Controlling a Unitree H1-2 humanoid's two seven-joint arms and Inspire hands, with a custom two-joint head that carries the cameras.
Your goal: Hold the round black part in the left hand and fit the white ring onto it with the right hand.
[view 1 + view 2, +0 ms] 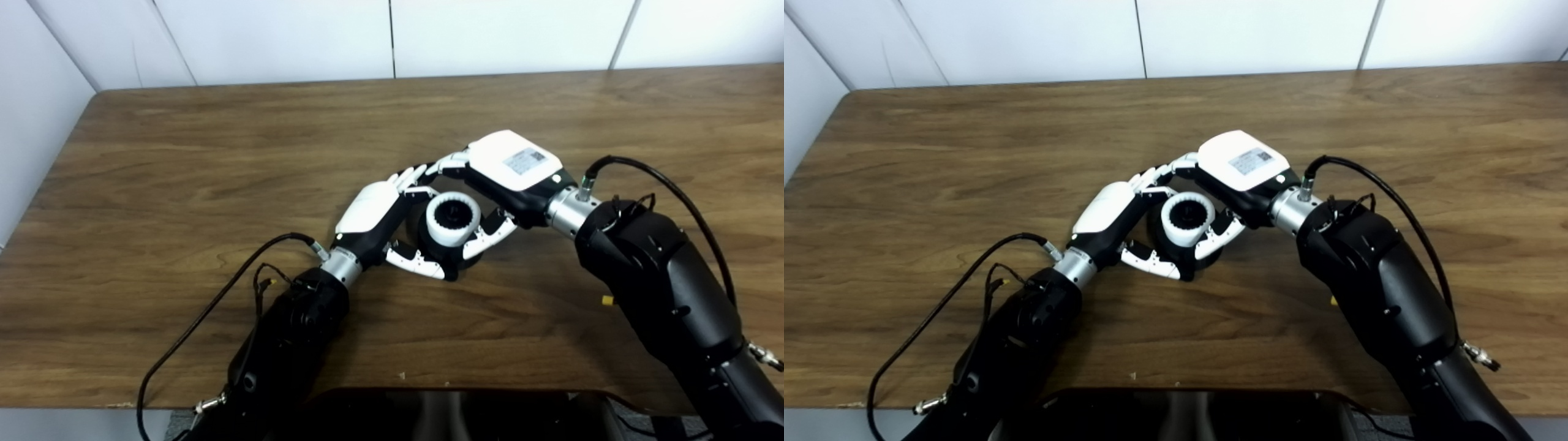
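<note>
Now, from the left eye I see my left hand (373,214) wrapped around the round black part (456,257), just above the desk (184,153). The white ring (453,219) sits on top. From the right eye, my right hand (1240,174) has its fingers (1220,236) part open around the ring.

Near the table's (184,153) middle, the black part (441,254) is clasped by the left hand (380,223); the white ring (453,218), seated on it, is not yet pinched by the right hand (502,177).
</note>
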